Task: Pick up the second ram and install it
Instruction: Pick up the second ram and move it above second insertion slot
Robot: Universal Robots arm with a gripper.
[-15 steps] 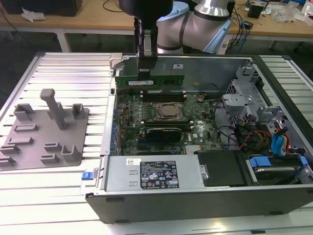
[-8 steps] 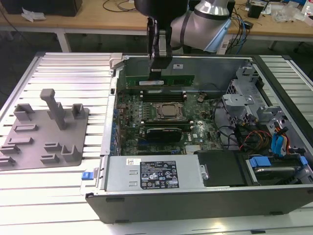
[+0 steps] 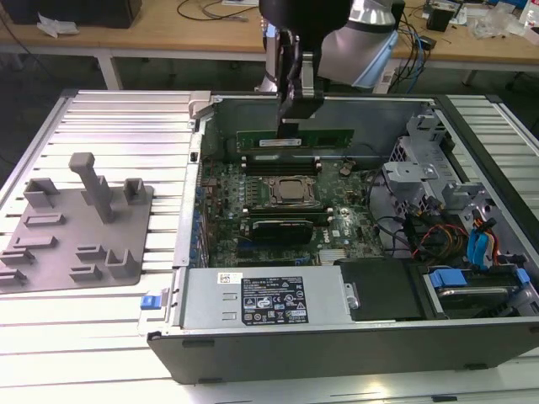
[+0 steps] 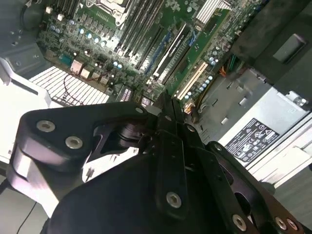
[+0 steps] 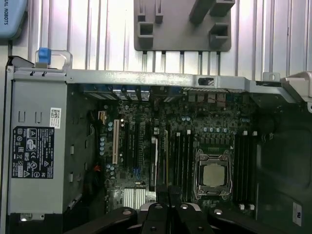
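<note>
Tool (image 3: pixel 292 124) around second ram (image 3: pixel 330 137)

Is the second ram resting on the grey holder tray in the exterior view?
No, the gripper holds the second ram inside the open computer case, apart from the grey holder tray.
</note>
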